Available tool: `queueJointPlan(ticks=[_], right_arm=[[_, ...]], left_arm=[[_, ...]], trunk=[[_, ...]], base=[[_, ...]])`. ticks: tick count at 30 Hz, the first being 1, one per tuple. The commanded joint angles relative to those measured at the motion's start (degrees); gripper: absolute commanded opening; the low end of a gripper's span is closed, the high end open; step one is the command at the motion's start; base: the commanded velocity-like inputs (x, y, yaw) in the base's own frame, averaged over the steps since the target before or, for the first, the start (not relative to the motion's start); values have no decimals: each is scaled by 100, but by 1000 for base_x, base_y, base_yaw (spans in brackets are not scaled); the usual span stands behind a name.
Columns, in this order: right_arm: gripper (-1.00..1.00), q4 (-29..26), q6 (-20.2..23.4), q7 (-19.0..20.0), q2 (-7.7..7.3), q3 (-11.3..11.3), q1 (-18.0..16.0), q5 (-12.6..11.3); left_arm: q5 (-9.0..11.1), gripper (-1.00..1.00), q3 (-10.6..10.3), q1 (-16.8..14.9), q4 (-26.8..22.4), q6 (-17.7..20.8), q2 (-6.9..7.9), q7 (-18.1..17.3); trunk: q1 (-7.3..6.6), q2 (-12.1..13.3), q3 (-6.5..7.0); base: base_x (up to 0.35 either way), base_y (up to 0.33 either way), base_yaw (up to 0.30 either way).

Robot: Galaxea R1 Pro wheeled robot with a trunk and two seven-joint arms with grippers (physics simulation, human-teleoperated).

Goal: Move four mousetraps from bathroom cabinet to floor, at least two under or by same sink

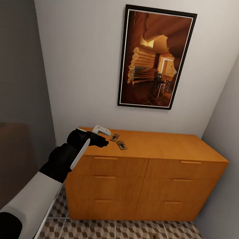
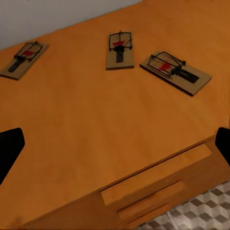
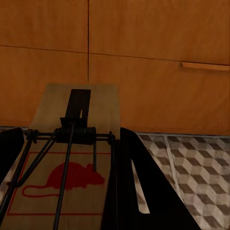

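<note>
My left gripper (image 2: 115, 143) hangs over the left end of the cabinet (image 1: 160, 147), its two dark fingertips (image 2: 9, 148) spread wide apart at the far sides of my left wrist view with bare orange-brown wood between them and nothing held. Three mousetraps lie flat on that top ahead of the fingers: one (image 2: 24, 59) off by itself toward the back wall, a second (image 2: 120, 49) in the middle, and a third (image 2: 176, 72) just beside it, angled, their corners close but not touching. From my head, two of them (image 1: 121, 145) show near the cabinet's left rear, well back from the front edge, with the whole right half of the top open. The front lip of the cabinet runs just beneath my left fingers, above the bar handle (image 2: 155, 175) of the top drawer. My right gripper (image 3: 67, 191) is down low in front of the drawer fronts, pinching a fourth mousetrap (image 3: 72, 158) whose board sticks out toward the cabinet; a dark finger (image 3: 143, 191) lies along its side. Below it spreads the bathroom floor (image 3: 196, 172), cube-patterned, running open up to the cabinet's base.
</note>
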Motion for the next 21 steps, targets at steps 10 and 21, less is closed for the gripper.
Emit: queueJointPlan(ticks=[10, 21], right_arm=[[-100, 9, -16, -38, -9, 37, -1, 12], [-100, 12, 262, -33, -2, 36, 309, 4]], left_arm=[[3, 100, -5, 0, 162, 18, -1, -19], [3, 100, -6, 4, 289, 18, -9, -20]], trunk=[[3, -3, -6], [3, -3, -6]], base=[[120, 0, 0], [5, 0, 0]])
